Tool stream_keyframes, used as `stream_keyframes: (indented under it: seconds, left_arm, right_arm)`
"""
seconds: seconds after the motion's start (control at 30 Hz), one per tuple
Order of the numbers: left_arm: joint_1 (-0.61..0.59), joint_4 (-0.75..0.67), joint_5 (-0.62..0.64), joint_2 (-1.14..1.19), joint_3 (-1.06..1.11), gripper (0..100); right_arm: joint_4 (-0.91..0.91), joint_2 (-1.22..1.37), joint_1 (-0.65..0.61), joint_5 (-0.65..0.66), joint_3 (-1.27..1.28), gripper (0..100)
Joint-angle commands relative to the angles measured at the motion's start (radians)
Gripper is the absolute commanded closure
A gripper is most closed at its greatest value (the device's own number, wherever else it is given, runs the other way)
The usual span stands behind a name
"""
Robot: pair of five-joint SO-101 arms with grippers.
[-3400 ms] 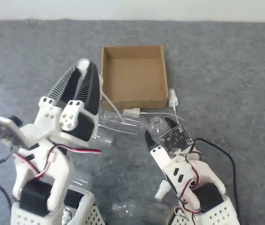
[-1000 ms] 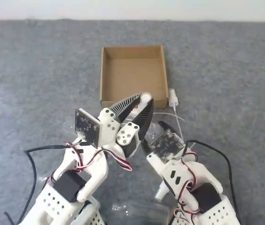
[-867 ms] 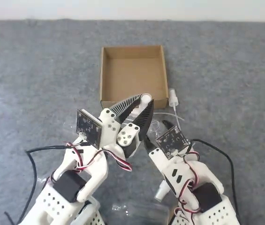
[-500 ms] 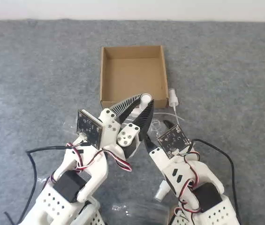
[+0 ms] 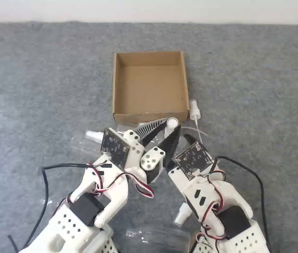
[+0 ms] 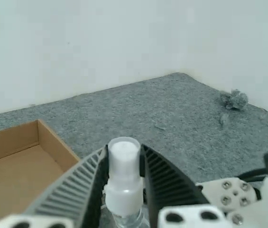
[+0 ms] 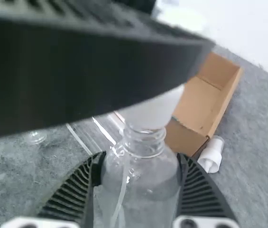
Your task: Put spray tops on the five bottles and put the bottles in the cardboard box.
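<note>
With the brown cardboard box [image 5: 149, 115] empty, the left fingers [image 6: 72, 186] clamp a white plastic spray top [image 6: 123, 166] onto the clear plastic bottle [image 7: 141, 190] gripped by the right fingers [image 7: 76, 191].

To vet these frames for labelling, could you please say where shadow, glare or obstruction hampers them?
High view: even light, only faint shadows. Left wrist view: white plastic spray top, no glare. Right wrist view: a black ribbed jaw looms across; the clear plastic bottle shows small glints.
</note>
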Motion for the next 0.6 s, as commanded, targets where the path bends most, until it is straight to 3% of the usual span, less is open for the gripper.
stream_keyframes:
  seconds: [0.0, 0.43, 0.57]
  left_arm:
    - [0.003, -0.011, 0.046, -0.006, -0.013, 89]
    - [0.005, 0.048, -0.031, -0.015, -0.022, 89]
    - [0.003, 0.130, -0.031, -0.015, -0.079, 89]
  right_arm:
    - [0.016, -0.019, 0.024, 0.018, -0.081, 96.8]
    - [0.071, -0.019, 0.025, 0.014, -0.130, 96.8]
    - [0.070, -0.019, 0.025, 0.014, -0.126, 96.8]
